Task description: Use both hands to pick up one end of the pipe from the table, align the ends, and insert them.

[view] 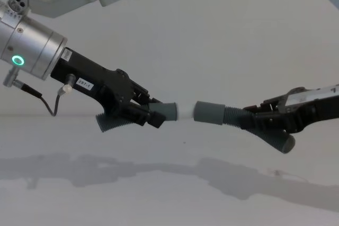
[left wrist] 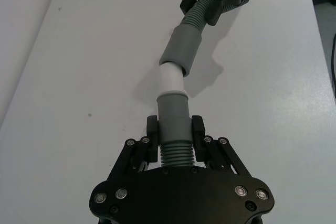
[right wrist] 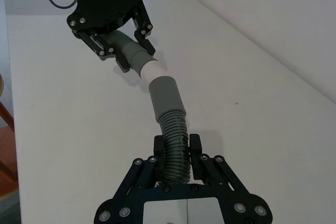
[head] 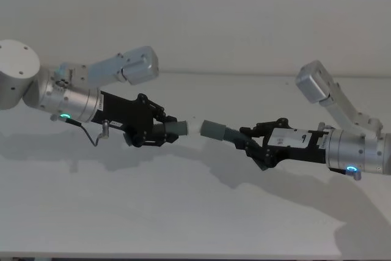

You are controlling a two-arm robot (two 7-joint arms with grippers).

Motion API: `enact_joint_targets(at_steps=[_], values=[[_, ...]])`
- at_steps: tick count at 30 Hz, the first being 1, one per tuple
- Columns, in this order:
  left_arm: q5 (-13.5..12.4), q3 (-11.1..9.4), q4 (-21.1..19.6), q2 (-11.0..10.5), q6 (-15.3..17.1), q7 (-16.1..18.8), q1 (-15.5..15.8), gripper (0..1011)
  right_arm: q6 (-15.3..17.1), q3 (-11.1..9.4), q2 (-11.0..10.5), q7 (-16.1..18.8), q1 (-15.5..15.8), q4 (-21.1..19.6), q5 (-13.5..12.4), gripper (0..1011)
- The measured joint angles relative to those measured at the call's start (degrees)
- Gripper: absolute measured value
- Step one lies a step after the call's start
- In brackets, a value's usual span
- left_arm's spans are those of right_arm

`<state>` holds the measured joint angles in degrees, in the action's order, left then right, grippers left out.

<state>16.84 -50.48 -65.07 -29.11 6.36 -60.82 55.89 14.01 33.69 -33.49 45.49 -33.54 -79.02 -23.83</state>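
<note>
Both pipe pieces hang in the air above the white table (head: 183, 212). My left gripper (head: 164, 128) (left wrist: 175, 127) (view: 151, 112) is shut on the dark grey piece (head: 177, 128) that ends in a white tip (left wrist: 171, 80) (view: 185, 111). My right gripper (head: 247, 140) (right wrist: 177, 148) (view: 253, 120) is shut on the ribbed piece (right wrist: 173, 129) with the smooth grey collar (head: 215, 131) (right wrist: 165, 95) (view: 209, 113). The two ends face each other nearly in line. The white tip (right wrist: 152, 71) meets the collar's mouth (left wrist: 181, 51); how far in it sits I cannot tell.
The curved tails of both pieces hang below the grippers (view: 108, 123) (view: 280, 141). The table's front edge (head: 183, 255) runs along the bottom of the head view, and a pale wall (head: 214, 22) stands behind.
</note>
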Motion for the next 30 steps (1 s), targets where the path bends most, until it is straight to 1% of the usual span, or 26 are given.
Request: enact_joint_targets(at_steps=[12,30], values=[[0.96,-0.56,1.07,0.50,-0.43,-1.05,0.58,365,-0.42,0.69,0.62,-0.36,-0.62,1.08,-0.46,279],[2.30,-1.36,0.61,-0.22,-0.52,-3.07,0.86,365,-1.14,1.44,0.97,-0.42,-1.09,1.83,-1.30,279]])
